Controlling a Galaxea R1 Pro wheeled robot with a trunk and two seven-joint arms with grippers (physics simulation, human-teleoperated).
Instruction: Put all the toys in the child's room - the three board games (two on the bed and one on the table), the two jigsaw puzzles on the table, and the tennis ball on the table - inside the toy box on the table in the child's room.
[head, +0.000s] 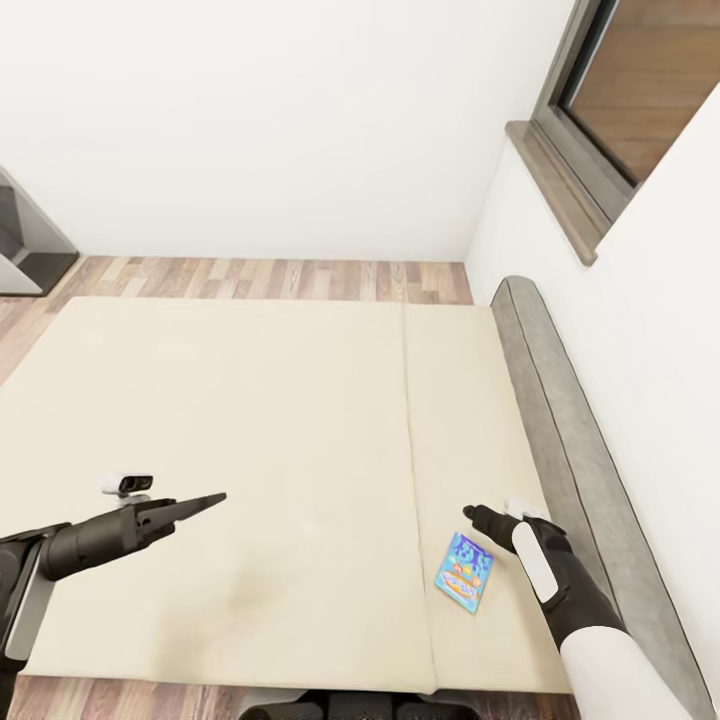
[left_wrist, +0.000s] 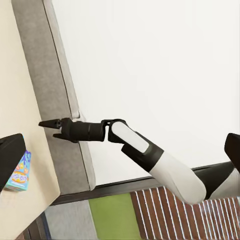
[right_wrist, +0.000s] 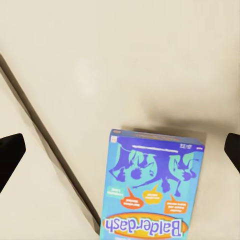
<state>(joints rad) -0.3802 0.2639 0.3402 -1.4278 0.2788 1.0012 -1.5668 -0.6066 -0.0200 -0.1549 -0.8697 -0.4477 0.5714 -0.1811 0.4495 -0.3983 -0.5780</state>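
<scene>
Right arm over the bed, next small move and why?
Probably lower the right gripper onto the blue Balderdash box. The box lies flat on the bed by the seam, ungrasped, just under the gripper, whose fingertips stand wide apart in the right wrist view.

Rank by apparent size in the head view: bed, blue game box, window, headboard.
1. bed
2. headboard
3. window, cropped by the frame, so its full extent is unsure; as shown it looks close to the headboard
4. blue game box, by far the smallest
</scene>
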